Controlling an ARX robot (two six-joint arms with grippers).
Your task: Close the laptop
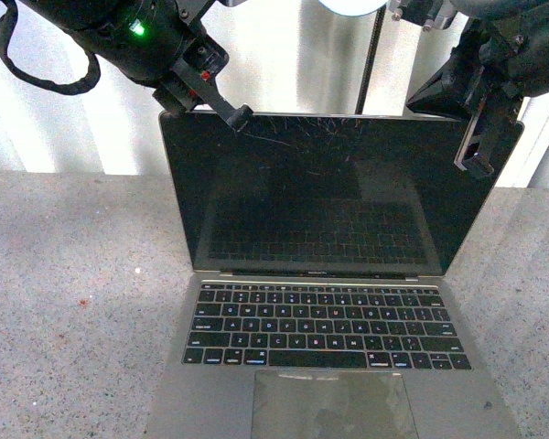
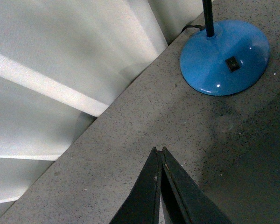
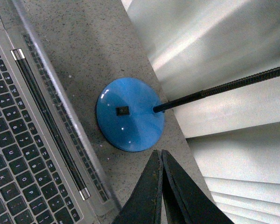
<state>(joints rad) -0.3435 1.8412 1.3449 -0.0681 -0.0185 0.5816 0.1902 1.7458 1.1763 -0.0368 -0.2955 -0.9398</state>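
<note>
Now two closed grippers wait at the top corners of the open lid

Both pairs of fingers are pressed together tip to tip and hold nothing. The black tapered fingers point(image 2: 147, 200) of the left gripper point(image 1: 237, 116) meet in a narrow wedge, and the fingers point(image 3: 177, 200) of the right gripper point(image 1: 479, 165) do the same. The left tip seems to touch the upper left corner of the black glossy screen point(image 1: 329, 192). The right tip hangs in front of the upper right corner, and I cannot tell if it touches.

The slim grey-silver metal laptop point(image 1: 210, 402) stands open on the speckled grey stone counter point(image 1: 64, 302), its lid leaning a little back.

I think the main danger is slipping. The tips are hard and narrow, the glass is smooth and the lid edge is thin. A push may therefore slide off, or add marks to a screen that already shows fine scratches near its top. If one arm pushes sooner than the other, the thin lid could twist at the hinge. A fast push may drop the lid on the black keys point(image 1: 325, 325) or trap a finger under it.

Behind the laptop's hinge stands a round blue lamp base point(image 3: 129, 114) with a thin black stem point(image 3: 214, 89). An arm swinging back could knock it.
</note>
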